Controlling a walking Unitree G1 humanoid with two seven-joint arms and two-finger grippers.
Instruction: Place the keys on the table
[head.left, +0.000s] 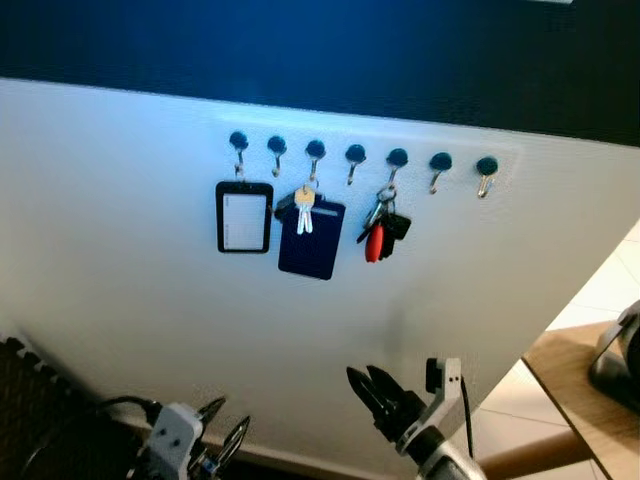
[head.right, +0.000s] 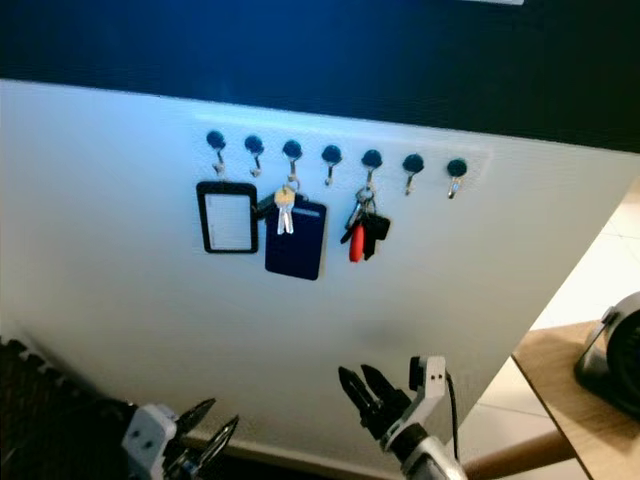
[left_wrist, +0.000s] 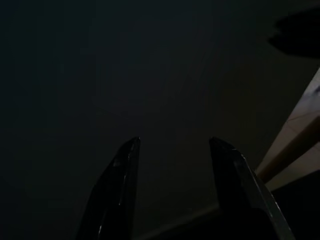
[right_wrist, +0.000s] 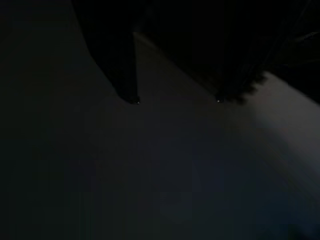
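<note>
Above the parted right gripper (head.left: 372, 385): keys (head.left: 380, 228) hanging beside a blue tag (head.left: 311, 240) and badge holder (head.left: 244, 217) on white wall (head.left: 120, 270). Wooden table (head.left: 570, 375) rightward. Left gripper (head.left: 222, 432) parted too.

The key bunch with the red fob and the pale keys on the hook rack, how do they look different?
The key bunch with the red fob is a dark cluster of several pieces; the pale keys hang in a small bunch, light-coloured. The bunch hangs against bare white wall on the fifth hook from the left; the pale keys hang on the third, in front of a dark blue tag. Both hang from the hook rack, well above the right gripper.
</note>
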